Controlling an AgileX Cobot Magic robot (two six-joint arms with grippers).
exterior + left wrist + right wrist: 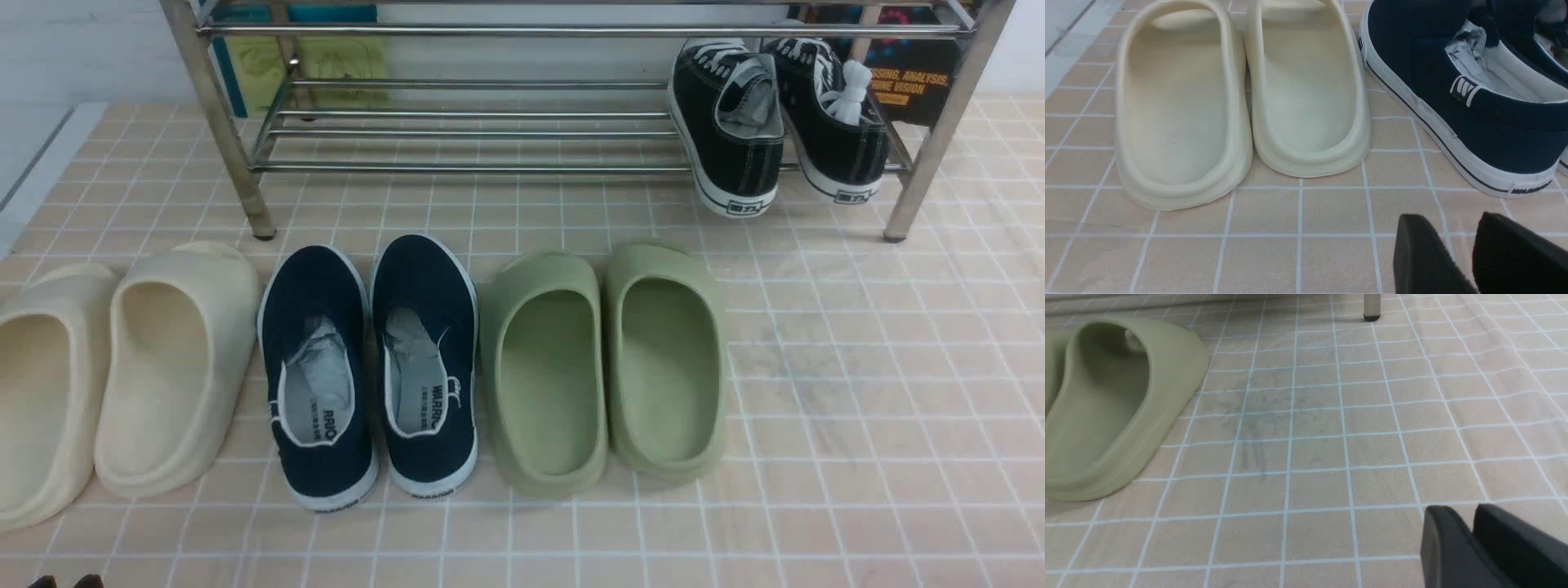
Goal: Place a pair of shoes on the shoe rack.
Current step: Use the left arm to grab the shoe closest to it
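Front view: a pair of navy-blue slip-on canvas shoes with white rubber soles [420,282] is seen standing on the beige grid-patterned floor surface [857,367]. Their toes are pointed toward the low shiny steel shoe rack [473,167], in front of it and not on its shelves. The two shoes are set side by side, nearly touching, and each is stuffed with crumpled grey paper. A pair of cream foam slides [175,367] is placed to their left and a pair of green foam slides [543,367] to their right, all in one row. A pair of black lace-up sneakers with white laces [739,155] is rested on the right end of the rack's lower shelf, heels out over the front bar.

The left gripper [1453,228] is shown near the heel of the left navy shoe without touching it. Its black fingers are parted by a narrow gap and nothing is held. The right gripper [1466,522] is shown over bare surface, apart from the green slides. Its fingers are slightly open, with a narrow gap between them, and nothing is gripped.
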